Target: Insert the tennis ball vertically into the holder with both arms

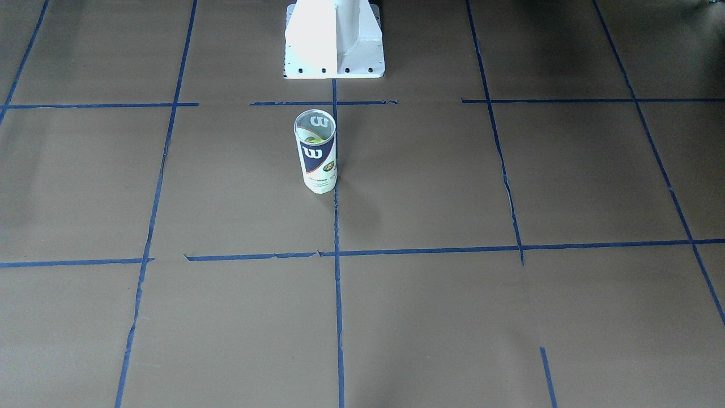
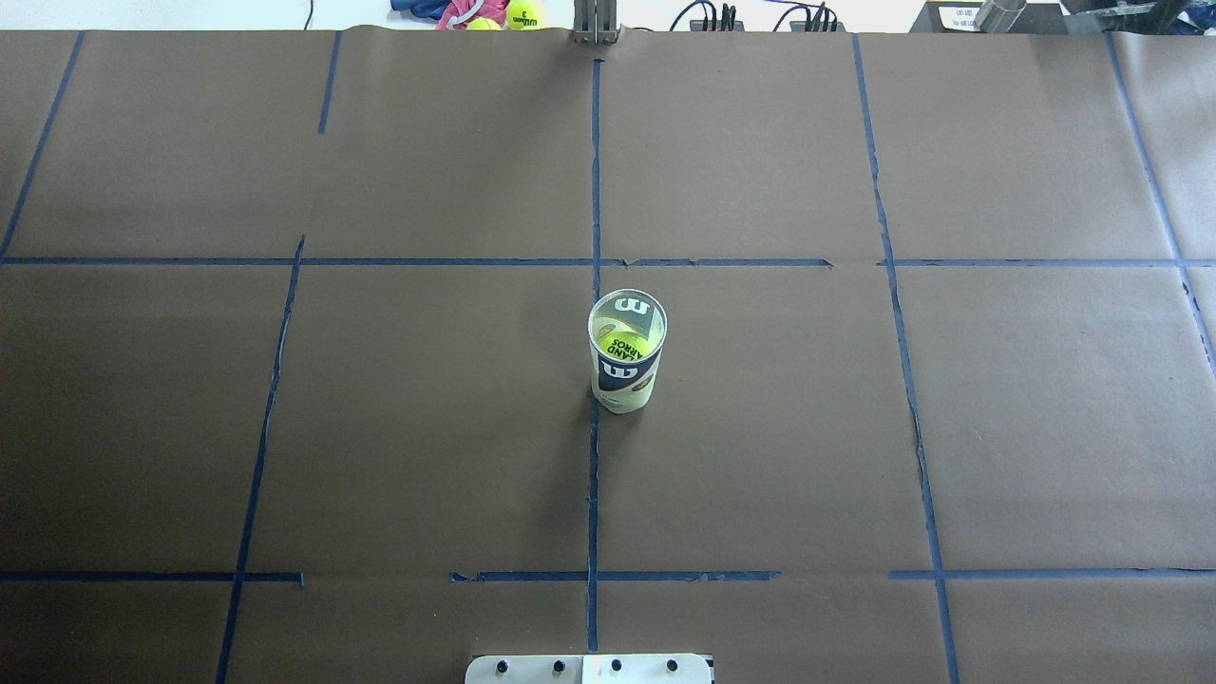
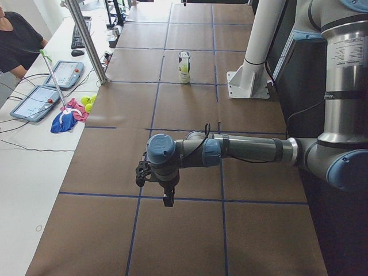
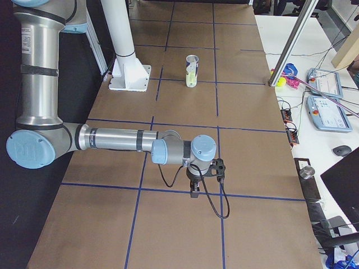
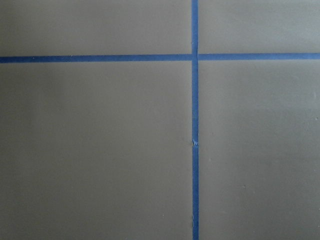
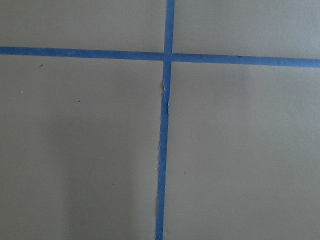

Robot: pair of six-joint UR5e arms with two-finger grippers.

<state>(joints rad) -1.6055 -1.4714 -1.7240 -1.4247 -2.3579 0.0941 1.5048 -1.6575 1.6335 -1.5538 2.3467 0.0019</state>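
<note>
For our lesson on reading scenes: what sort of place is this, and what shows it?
Probably a robotics lab: a robot arm over a table gridded with blue tape, beside a desk with control tablets.

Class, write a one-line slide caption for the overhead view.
Tennis ball sits inside the upright clear can on the blue-taped brown table.

So the table [image 2: 427,427] is flat brown paper all over, with a grid of blue tape [image 2: 593,475] lines. The holder [image 2: 627,380] is clear with a navy-and-white label, a white W on the navy, and a silvery rim. The tennis ball [image 2: 616,338] inside is bright yellow-green with dark lettering. The left arm [image 3: 247,148] and right arm [image 4: 118,139] are both grey-silver with light-blue joint caps, and the pedestal [image 1: 334,39] is plain white.
</note>
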